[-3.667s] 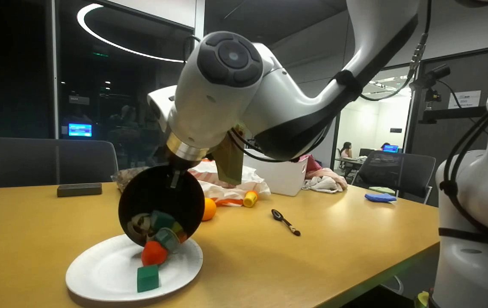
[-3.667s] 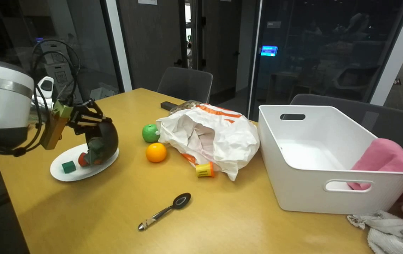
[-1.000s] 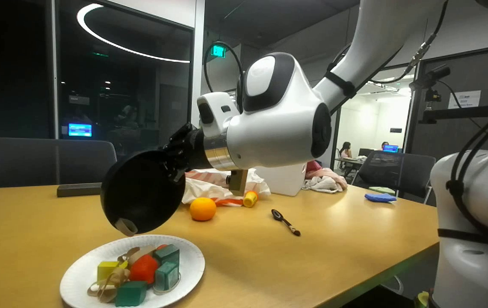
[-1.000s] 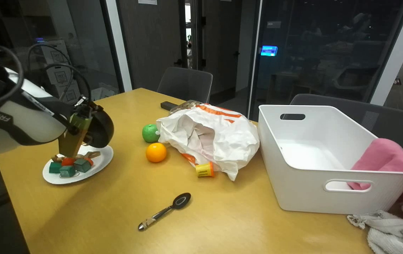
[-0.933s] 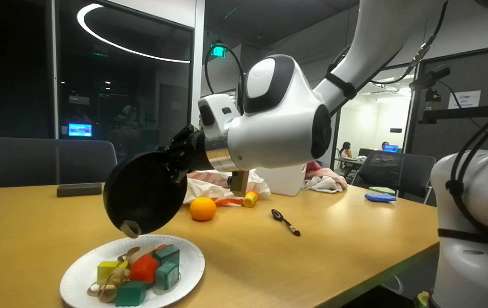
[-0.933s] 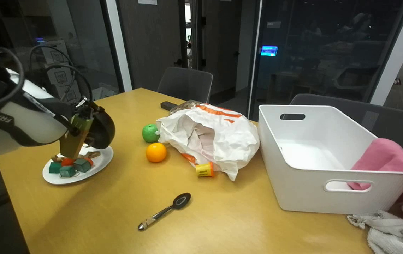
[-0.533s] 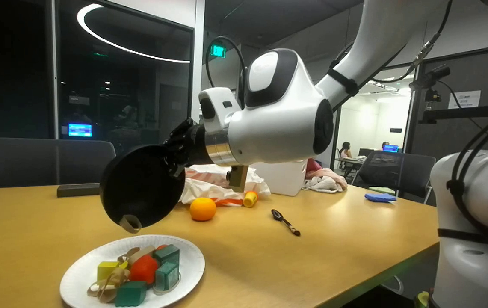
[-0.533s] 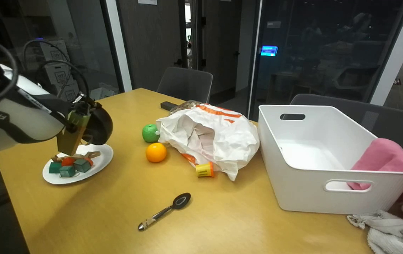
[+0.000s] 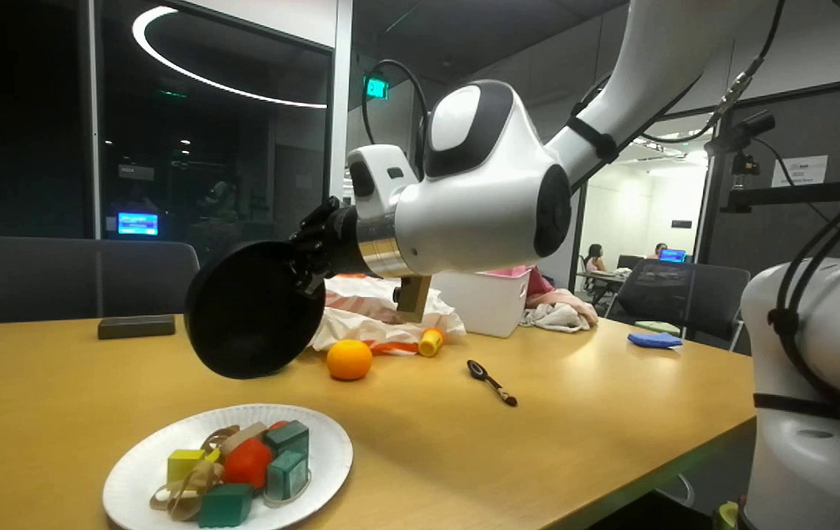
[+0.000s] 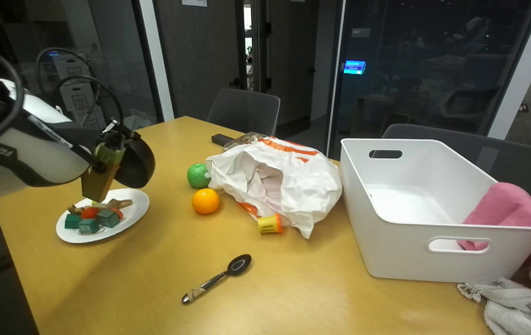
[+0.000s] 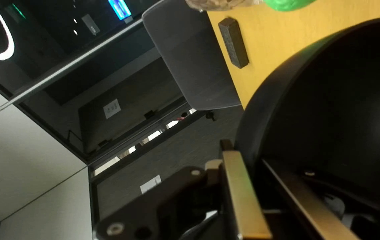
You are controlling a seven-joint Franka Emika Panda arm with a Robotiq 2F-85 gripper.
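Note:
My gripper is shut on the wall of a black bowl, near its rim. In the wrist view the bowl fills the right side, with its wall between the two fingers. The bowl is tipped on its side above a white paper plate, apart from it. Its dark inside shows no contents. The plate holds several green blocks, a red piece, a yellow block and tan bands. The plate and the bowl also show in an exterior view.
An orange, a green fruit, a crumpled white bag and a yellow cup lie beyond the plate. A black spoon, a white bin with pink cloth and a dark block are also on the table.
Since the oldest frames, the pieces have dropped from the bowl onto the plate. The bowl has risen. A tan band at its lip half a second ago no longer shows there.

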